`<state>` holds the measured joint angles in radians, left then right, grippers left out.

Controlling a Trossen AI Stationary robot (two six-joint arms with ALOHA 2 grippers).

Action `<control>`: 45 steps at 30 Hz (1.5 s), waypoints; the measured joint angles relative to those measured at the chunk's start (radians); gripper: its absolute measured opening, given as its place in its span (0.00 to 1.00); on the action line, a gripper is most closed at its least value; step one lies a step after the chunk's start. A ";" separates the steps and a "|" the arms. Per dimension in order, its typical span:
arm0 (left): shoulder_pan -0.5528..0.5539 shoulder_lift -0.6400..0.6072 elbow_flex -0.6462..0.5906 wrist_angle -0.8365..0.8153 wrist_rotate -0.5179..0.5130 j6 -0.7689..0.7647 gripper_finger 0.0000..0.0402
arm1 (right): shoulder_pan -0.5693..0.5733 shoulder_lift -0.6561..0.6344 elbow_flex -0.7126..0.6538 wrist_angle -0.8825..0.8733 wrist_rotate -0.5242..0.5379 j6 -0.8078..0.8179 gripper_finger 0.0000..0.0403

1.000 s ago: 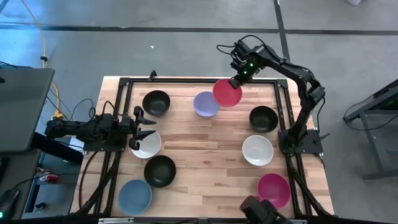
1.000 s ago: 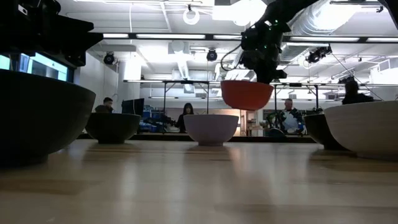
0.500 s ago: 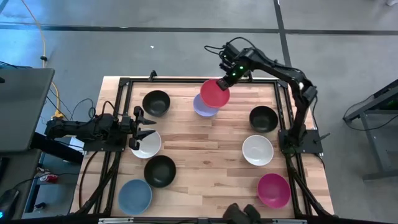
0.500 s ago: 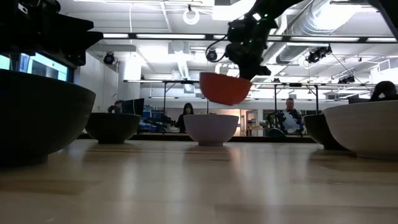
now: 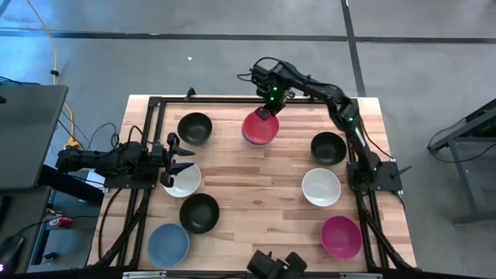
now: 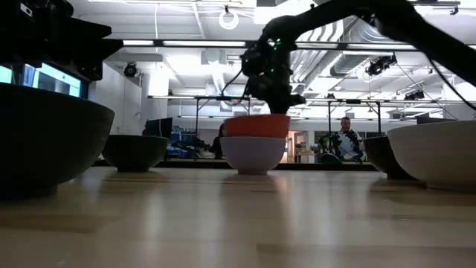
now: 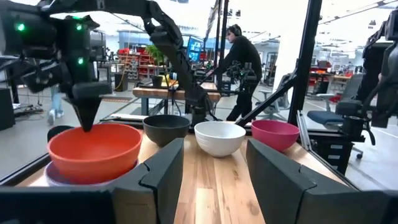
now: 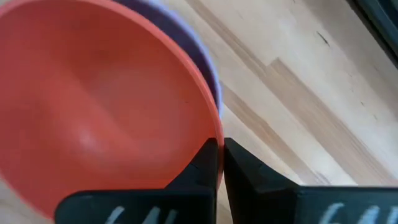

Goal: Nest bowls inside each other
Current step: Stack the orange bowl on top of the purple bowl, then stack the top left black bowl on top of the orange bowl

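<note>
The red bowl (image 5: 259, 126) sits inside the lavender bowl (image 5: 258, 141) near the table's far edge; in the low view the red bowl (image 6: 256, 125) shows above the lavender bowl (image 6: 253, 153). My right gripper (image 5: 268, 111) is at the red bowl's far rim, shut on it. My left gripper (image 5: 175, 156) waits open at the left edge, just beside a white bowl (image 5: 184, 180), touching nothing. Its wrist view shows the red bowl (image 7: 93, 149) ahead and to the left of the open left gripper (image 7: 214, 177). My right gripper (image 8: 221, 149) pinches the red bowl's rim (image 8: 216, 132) on its far side, one finger (image 8: 205, 163) inside the bowl and one outside. The fingers come from above, pointing down. The bowl stands upright, resting in the lavender bowl (image 8: 208, 62).
Other bowls stand apart on the wooden table (image 5: 256, 194): black ones (image 5: 194, 127) (image 5: 328, 147) (image 5: 199, 212), two white ones (image 5: 321, 187), a light blue one (image 5: 168, 243), a magenta one (image 5: 341, 237). People sit in the room beyond.
My right gripper has carried the red bowl toward the table's left and down, from the air to the right of the lavender bowl to right over it. The red bowl now rests inside the lavender bowl, still held by its rim.
</note>
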<state>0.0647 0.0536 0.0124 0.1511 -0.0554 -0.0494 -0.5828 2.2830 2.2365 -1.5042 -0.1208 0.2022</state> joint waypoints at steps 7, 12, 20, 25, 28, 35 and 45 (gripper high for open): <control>0.000 0.000 0.000 -0.045 0.001 0.000 0.41 | 0.012 0.086 0.075 0.023 -0.031 -0.019 0.00; 0.000 0.000 0.000 -0.066 0.001 0.001 0.41 | 0.013 0.110 0.073 0.010 -0.045 -0.028 0.00; 0.000 0.000 0.000 -0.073 0.000 0.018 0.41 | 0.015 0.109 0.073 0.000 -0.057 -0.050 0.05; 0.000 0.000 0.000 -0.073 0.000 0.018 0.41 | 0.021 0.092 0.073 0.006 -0.058 -0.080 0.20; 0.000 0.000 0.000 -0.074 0.000 0.018 0.41 | 0.024 0.073 0.073 0.019 -0.061 -0.098 0.28; 0.000 0.000 0.000 -0.081 0.000 0.017 0.41 | 0.021 0.011 0.074 0.007 -0.071 -0.133 0.35; 0.000 0.007 0.000 -0.103 -0.215 0.001 0.41 | 0.031 -0.206 0.074 -0.044 -0.150 -0.411 0.36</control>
<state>0.0650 0.0609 0.0120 0.0479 -0.2704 -0.0487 -0.5521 2.0771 2.3100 -1.5485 -0.2704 -0.2085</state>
